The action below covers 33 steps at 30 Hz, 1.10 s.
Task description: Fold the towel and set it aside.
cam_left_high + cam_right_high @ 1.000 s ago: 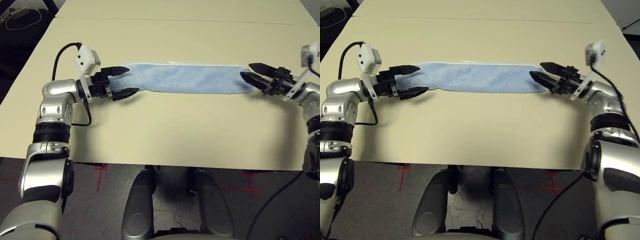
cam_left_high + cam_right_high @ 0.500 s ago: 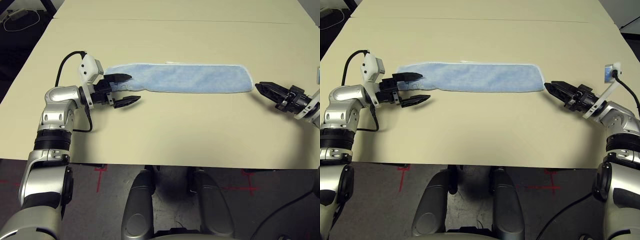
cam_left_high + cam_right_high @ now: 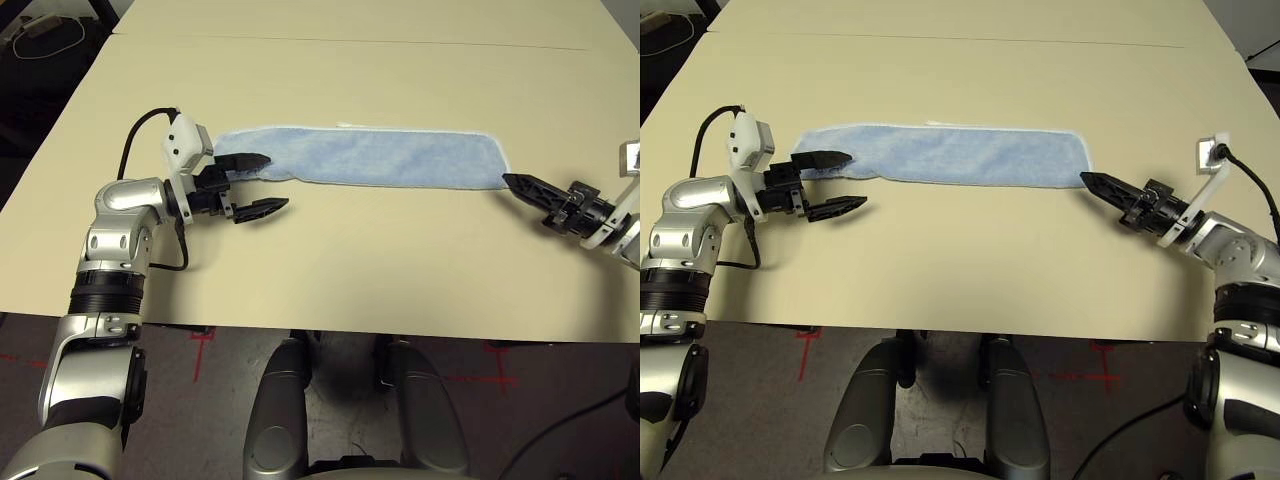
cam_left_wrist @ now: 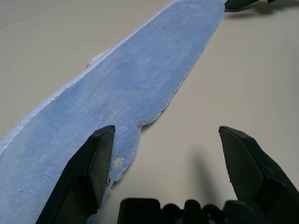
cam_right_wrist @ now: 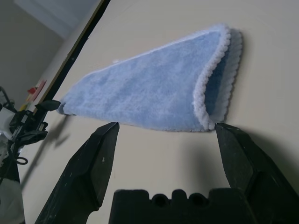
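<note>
Here the towel [image 3: 365, 158] lies folded into a long, narrow light-blue strip of fuzzy terry with white stitched edging, flat on the smooth beige counter [image 3: 330, 270]. Its long axis runs left to right across the counter. The left tool [image 3: 255, 184] sits wide at its left end, one finger over the cloth. The right tool [image 3: 1102, 186], wide and empty, points at the doubled right end, just beside it.

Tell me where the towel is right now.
The towel lies flat on the table as a long folded strip, spanning the middle between the open left hand and the open right hand, held by neither.
</note>
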Available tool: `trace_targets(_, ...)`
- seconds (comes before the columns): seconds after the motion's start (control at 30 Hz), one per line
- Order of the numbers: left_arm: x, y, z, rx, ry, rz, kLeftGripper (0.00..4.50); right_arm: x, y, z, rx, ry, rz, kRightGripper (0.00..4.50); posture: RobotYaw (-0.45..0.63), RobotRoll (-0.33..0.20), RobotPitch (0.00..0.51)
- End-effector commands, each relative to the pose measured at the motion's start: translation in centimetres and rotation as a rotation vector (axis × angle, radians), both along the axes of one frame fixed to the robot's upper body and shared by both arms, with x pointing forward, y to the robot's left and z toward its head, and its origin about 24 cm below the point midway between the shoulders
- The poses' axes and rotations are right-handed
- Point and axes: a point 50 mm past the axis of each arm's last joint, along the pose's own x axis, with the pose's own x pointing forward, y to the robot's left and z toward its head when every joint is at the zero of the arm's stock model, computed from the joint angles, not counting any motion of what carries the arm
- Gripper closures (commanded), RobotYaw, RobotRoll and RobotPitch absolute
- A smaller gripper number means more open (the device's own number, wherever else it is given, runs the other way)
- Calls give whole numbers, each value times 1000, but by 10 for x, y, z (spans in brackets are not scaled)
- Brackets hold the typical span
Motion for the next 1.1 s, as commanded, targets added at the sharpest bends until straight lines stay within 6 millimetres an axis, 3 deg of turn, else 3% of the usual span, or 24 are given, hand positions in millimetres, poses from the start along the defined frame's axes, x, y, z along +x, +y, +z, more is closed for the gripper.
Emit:
trace_targets(0.03,-3,-3,-5,5,16,-14,0,-6,-9,3,29,-14,-81,33,-31,0,301)
trace_targets(0.43,-2,-5,-4,-1,23,-13,0,-8,17,-7,81,78,-52,33,-25,0,302)
trace_targets(1.1,-2,-5,-1,-4,23,2,0,11,33,-24,164,152,-165,33,-18,0,299)
